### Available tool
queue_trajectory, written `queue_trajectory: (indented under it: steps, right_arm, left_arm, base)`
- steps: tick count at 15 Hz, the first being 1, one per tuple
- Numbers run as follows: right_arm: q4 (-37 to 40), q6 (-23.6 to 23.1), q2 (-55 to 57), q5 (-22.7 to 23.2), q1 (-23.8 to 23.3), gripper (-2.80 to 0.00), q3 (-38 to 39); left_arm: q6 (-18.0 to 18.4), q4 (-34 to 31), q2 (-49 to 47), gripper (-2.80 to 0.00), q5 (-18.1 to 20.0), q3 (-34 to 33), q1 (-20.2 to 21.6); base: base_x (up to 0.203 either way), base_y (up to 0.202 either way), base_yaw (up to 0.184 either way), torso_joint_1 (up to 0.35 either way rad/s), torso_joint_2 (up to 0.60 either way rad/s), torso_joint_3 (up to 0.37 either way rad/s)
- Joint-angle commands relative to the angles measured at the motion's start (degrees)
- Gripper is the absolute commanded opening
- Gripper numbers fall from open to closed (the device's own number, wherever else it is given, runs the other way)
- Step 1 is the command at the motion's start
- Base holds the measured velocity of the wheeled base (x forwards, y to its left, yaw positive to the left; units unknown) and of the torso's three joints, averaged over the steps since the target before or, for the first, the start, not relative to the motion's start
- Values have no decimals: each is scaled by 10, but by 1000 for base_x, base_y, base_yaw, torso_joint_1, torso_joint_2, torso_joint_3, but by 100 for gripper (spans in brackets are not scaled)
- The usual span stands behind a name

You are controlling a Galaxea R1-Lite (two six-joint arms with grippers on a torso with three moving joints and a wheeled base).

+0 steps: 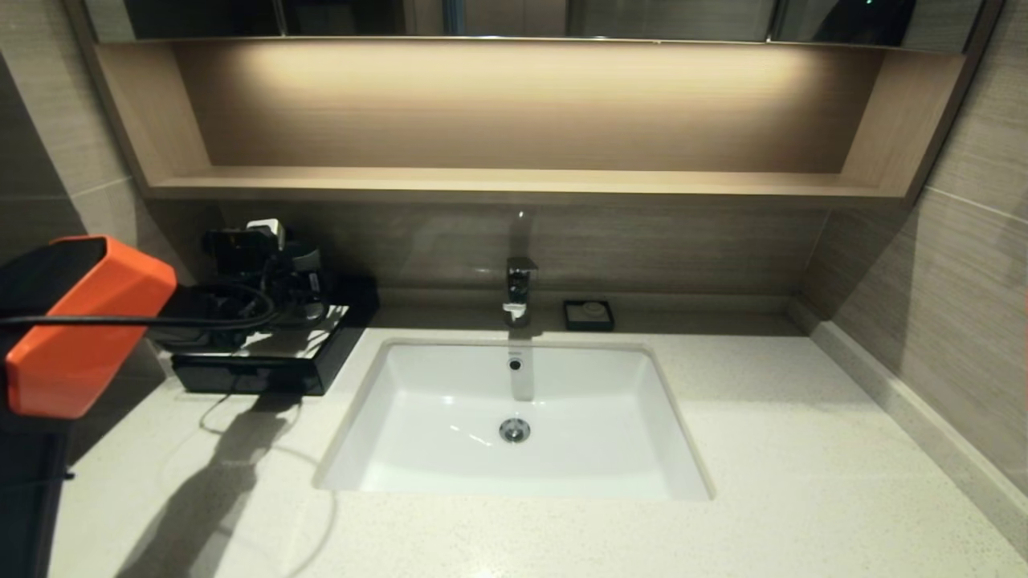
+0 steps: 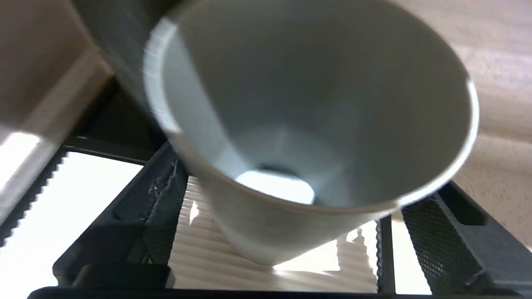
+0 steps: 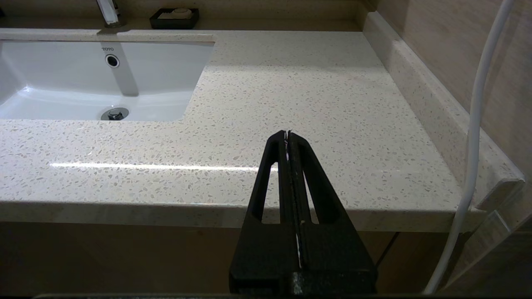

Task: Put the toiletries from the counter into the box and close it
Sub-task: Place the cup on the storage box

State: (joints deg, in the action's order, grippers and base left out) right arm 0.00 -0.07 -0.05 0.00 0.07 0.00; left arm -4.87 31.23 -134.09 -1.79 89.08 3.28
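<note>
Speckled stone counter [image 1: 723, 449], glossy black box [image 1: 273, 357]

- Left arm [image 1: 80, 321]: bright orange faceted housing with a black top face, black link below it at the frame edge.
- Thin black cable [image 1: 161, 319] runs off the orange housing and loops over the wrist end.
- Left wrist assembly [image 1: 257, 249]: black blocky hardware with a small white part on top.
- Left gripper [image 2: 282, 232]: black fingers [image 2: 440, 241] with a fine mesh-textured face and a slot cut in the outer side.
- Right gripper [image 3: 289, 137]: matte black, two tapered fingers with long slot cut-outs, tips meeting.
- White cable [image 3: 474, 145] beside the right gripper.
</note>
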Motion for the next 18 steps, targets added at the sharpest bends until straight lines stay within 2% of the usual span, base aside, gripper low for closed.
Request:
queue_trajectory:
  steps: [1,5,11,14,18]
  right_arm:
    - [0,0,0,0,0,-280,1]
    - [0,0,0,0,0,-280,1]
    - [0,0,0,0,0,-280,1]
    - [-1,0,0,0,0,-280,1]
    - [-1,0,0,0,0,-280,1]
  left_arm:
    - [1,1,12,0,-8,-7,0]
    - [3,1,38,0,-16,-35,2]
    - [-2,5,119,0,-16,-139,3]
    - [-11,8,164,0,-14,-202,2]
    - [-32,13,174,0,-15,-236,2]
  base:
    - [0,0,0,0,0,0]
    - [0,0,0,0,0,0]
    - [0,0,0,0,0,0]
    - [0,0,0,0,0,0]
    - [0,0,0,0,0,0]
